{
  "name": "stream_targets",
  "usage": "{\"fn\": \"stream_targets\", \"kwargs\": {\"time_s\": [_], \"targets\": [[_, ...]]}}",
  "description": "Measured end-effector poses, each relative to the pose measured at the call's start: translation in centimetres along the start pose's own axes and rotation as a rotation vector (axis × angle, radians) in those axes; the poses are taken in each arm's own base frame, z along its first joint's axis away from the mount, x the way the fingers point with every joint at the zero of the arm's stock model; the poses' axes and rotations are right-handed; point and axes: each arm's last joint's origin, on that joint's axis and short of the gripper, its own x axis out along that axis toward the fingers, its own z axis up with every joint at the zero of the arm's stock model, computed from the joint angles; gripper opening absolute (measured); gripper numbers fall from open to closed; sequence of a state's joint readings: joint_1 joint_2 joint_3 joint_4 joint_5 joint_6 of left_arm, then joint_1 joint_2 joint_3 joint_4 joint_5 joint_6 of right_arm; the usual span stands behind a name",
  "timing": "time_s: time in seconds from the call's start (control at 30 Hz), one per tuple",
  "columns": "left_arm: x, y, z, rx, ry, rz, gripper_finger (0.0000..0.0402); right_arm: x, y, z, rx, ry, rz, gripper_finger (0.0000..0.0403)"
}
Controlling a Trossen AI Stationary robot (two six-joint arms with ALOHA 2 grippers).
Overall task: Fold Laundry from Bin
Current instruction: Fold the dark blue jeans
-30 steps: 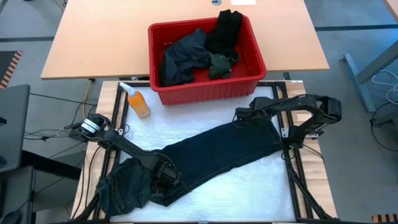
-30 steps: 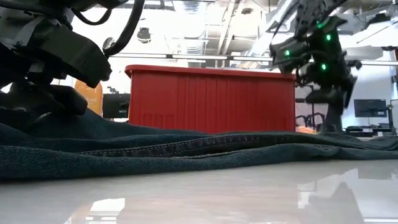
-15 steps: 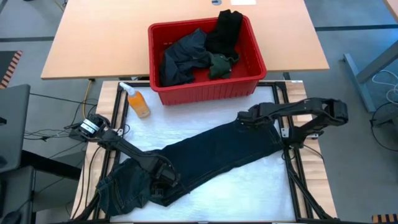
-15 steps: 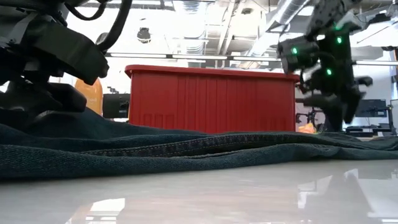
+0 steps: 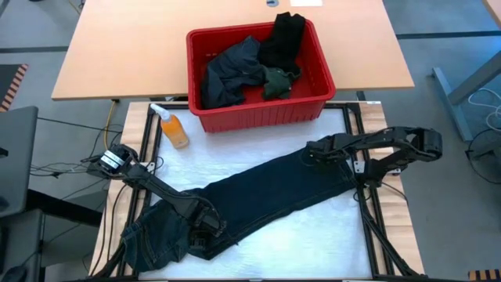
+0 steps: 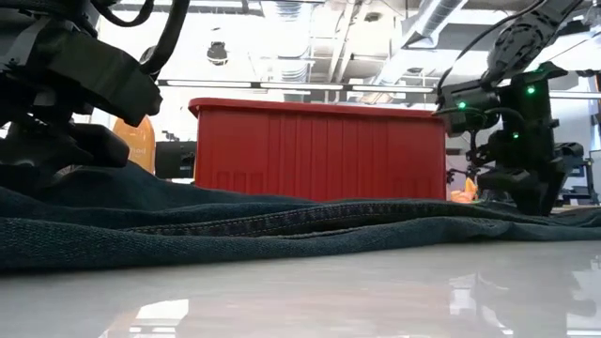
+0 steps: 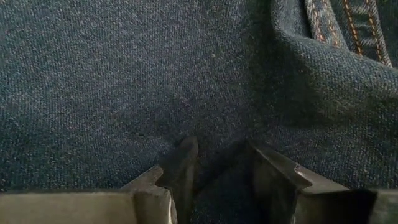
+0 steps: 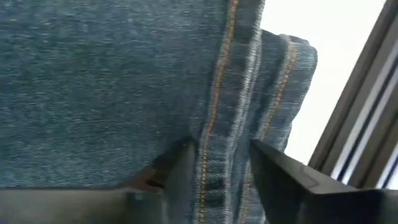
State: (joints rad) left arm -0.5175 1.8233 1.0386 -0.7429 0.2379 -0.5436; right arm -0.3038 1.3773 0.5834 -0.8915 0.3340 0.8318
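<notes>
The jeans (image 5: 243, 207) lay spread aslant across the white desk (image 5: 313, 227), waist end bunched at the near left. There the left tool (image 5: 205, 229) pressed down into the denim, its fingers (image 7: 181, 168) narrowly parted. At the far right end, the right tool (image 5: 311, 155) straddled the stitched hem, fingers (image 8: 273, 171) set either side of the seam. Beyond the jeans stood an orange bottle (image 5: 172, 127) and the red bin (image 5: 258, 110), holding more dark laundry (image 5: 235, 74).
</notes>
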Motion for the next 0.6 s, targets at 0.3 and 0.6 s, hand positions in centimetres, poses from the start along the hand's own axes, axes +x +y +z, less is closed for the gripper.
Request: {"fn": "stream_targets", "kwargs": {"time_s": [0.3,0.6], "targets": [[0.0,0.0,0.0,-0.003,0.001,-0.002,0.0135,0.1,0.5,0.5,0.035,-0.025,0.073,0.0038],[0.0,-0.1,-0.1,0.0,0.004,-0.001,0.0135,-3.3,0.1,1.1,-0.043,0.007,0.066,0.0018]]}}
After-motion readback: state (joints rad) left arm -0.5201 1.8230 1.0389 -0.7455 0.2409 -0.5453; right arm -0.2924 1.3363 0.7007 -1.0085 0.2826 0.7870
